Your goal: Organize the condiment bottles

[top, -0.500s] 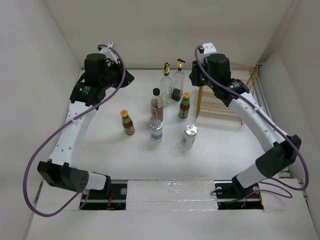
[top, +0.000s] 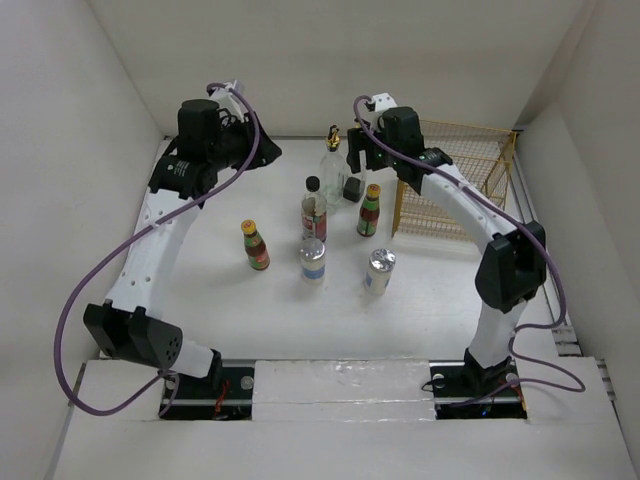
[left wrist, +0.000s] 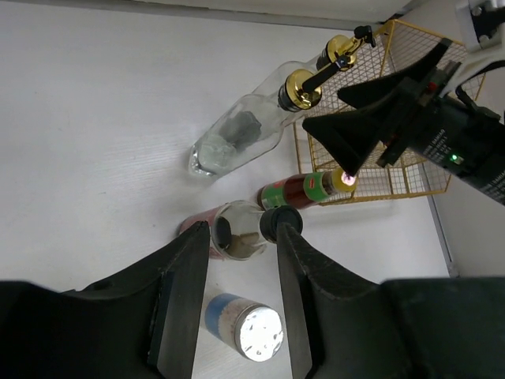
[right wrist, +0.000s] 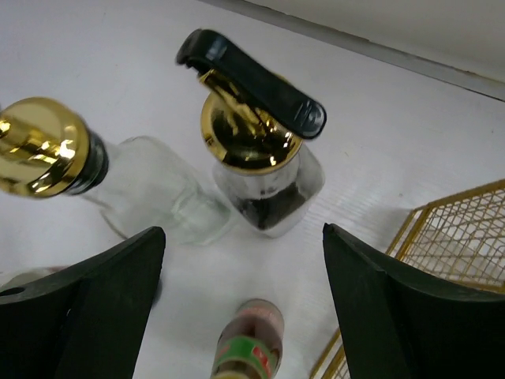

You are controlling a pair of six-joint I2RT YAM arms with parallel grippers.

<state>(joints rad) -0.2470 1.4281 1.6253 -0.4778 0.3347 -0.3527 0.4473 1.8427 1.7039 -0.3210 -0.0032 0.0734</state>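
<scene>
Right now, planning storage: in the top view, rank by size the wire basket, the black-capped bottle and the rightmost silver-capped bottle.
1. Wire basket, by far the largest.
2. Black-capped bottle.
3. Silver-capped bottle, shorter but about as wide.

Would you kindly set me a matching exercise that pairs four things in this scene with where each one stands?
Things:
1. yellow wire basket
2. blue-labelled silver-capped bottle
3. dark-filled gold-spout bottle
4. black-capped bottle

Places:
a. seen between the left gripper's fingers in its wrist view
b. ahead of the open right gripper, in its wrist view
c. farthest right of the four
d. just nearer the arm bases than the black-capped bottle

Pairs: 1-c, 2-d, 3-b, 4-a
</scene>
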